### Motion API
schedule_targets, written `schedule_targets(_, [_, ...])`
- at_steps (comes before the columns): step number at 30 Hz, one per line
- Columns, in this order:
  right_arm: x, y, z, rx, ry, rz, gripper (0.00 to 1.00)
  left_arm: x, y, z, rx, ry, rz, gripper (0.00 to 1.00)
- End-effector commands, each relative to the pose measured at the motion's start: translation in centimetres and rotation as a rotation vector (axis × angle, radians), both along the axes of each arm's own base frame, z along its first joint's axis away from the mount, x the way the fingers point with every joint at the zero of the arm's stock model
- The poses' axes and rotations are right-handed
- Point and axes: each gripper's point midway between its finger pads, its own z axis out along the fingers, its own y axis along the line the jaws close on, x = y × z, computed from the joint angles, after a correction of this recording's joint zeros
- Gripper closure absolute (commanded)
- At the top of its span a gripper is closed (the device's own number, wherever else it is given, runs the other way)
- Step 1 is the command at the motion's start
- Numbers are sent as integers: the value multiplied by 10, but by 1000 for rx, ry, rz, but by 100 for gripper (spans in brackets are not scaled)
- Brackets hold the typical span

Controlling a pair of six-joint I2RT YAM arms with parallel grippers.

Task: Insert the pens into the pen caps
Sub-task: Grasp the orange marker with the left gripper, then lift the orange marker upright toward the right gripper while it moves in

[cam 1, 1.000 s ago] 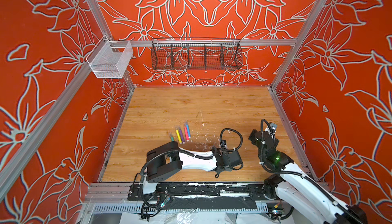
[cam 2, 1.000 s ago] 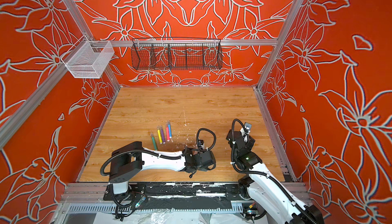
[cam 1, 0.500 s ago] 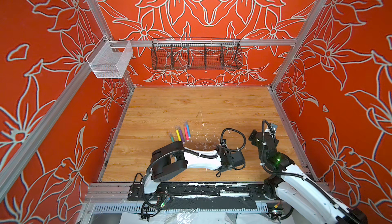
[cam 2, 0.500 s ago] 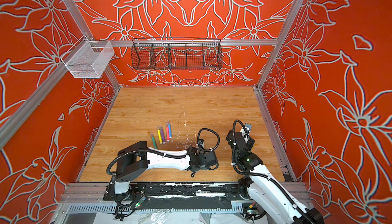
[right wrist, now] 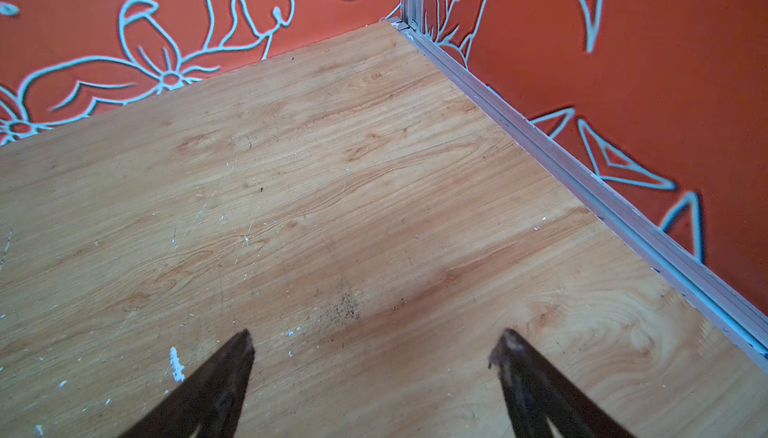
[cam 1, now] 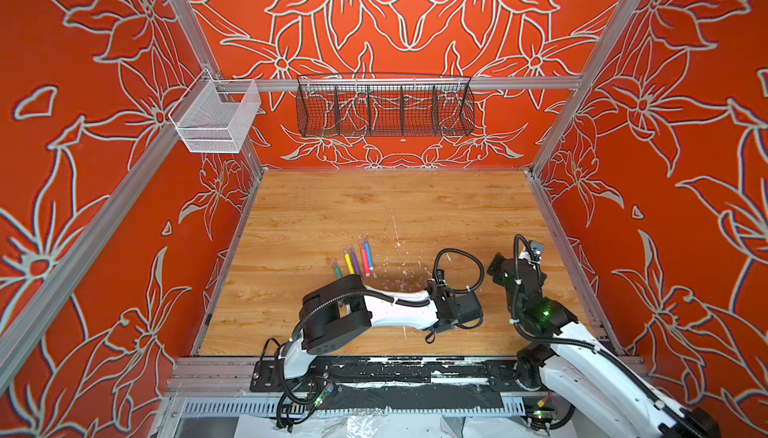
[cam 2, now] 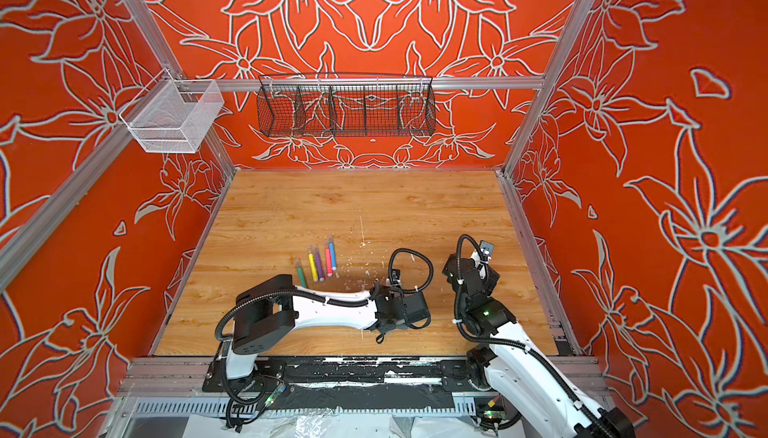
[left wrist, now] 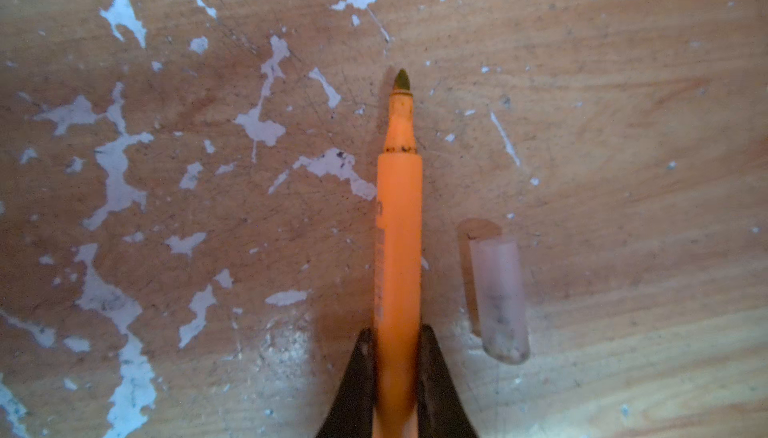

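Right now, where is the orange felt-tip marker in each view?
Top view: hidden beneath the left claw.
Top view: hidden beneath the same claw.
Left wrist: orange felt-tip marker at centre, clamped in that claw.
Right wrist: not in it.
Shared landmark: white-flecked wooden table.

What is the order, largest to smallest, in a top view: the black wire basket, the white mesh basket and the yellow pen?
1. black wire basket
2. white mesh basket
3. yellow pen
Both baskets hang higher, nearer the camera, so they may look larger than they are beside the pen.
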Motion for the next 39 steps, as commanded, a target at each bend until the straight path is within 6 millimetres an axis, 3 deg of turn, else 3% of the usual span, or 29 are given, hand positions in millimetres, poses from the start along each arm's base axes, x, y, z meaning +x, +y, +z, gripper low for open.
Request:
schedule_targets(1, [-2,-2,-3,8,0,-7,8,-6,33,-27,103,65,15,93])
schedule_targets(5, [-10,6,-1,69,65,24,14,-2,36,-19,48,54,1,100])
schedule_targets(8, [-11,34,5,171,94,162,15,3,37,0,-2,27,-27,100])
schedule_targets(16, [-27,104,11,414,162,476,18,21,49,73,-169,-119,-129,100])
schedule_targets(21, [-34,134,22,494,122,586,18,26,55,99,-252,-189,-186,100])
schedule_targets(28, [-29,155,60,596,-16,675,19,31,65,127,-310,-239,-242,100])
schedule_targets(33, [-31,170,75,763,-96,726,22,29,51,151,-368,-285,-325,100])
schedule_targets(39, [-41,183,94,788,-103,790,23,27,38,176,-403,-275,-374,100])
